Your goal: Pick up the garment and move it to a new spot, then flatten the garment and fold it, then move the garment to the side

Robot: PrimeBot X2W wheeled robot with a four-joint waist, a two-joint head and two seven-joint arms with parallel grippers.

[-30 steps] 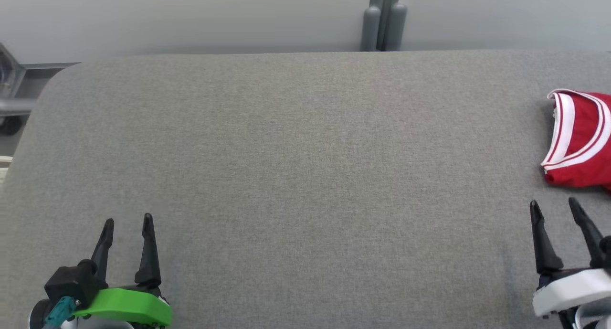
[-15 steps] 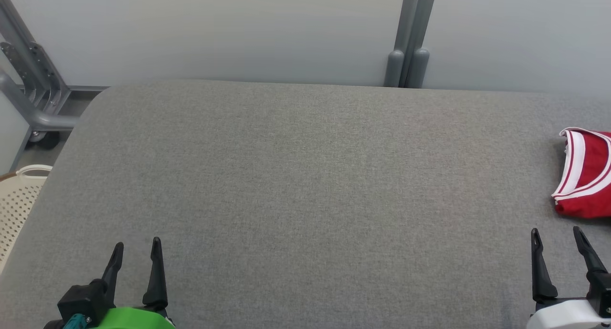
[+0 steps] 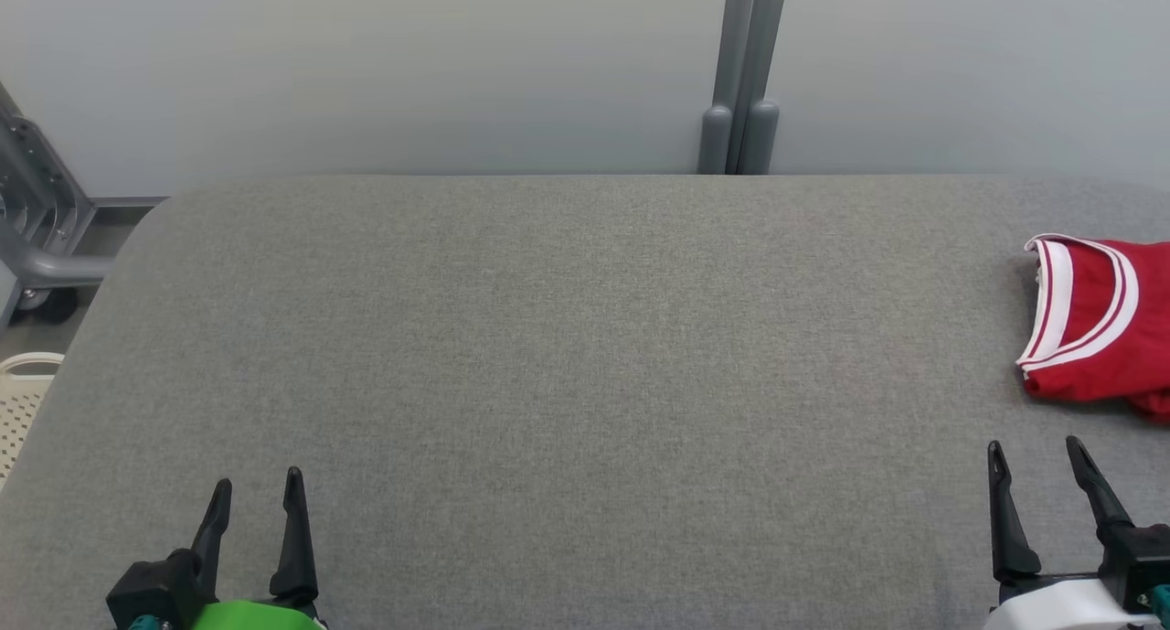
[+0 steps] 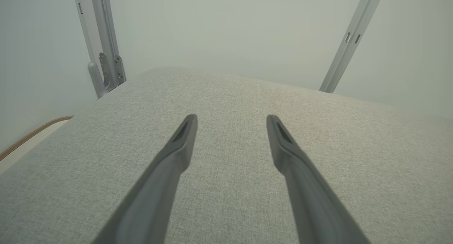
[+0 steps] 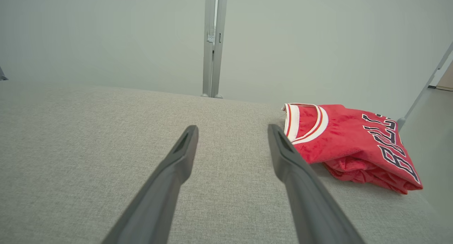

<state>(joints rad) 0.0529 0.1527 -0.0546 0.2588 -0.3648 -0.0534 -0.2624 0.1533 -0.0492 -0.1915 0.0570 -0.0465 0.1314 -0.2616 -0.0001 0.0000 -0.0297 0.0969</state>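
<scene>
Since half a second ago the head camera has swung, sliding the whole picture left. The folded red jersey [image 3: 1092, 324] lies as before at the right end of the grey table [image 3: 585, 337]. The head view cuts the jersey off at its edge and also shows a pale basket [image 3: 23, 401] beside the table's left end. The right wrist view takes in the whole jersey [image 5: 347, 141] with its black lettering, just ahead and to the right of the right claw [image 5: 232, 128], not touching it. The left claw [image 3: 258, 479] and the right claw [image 3: 1034, 445] are over bare table, fingers spread wide, holding nothing.
</scene>
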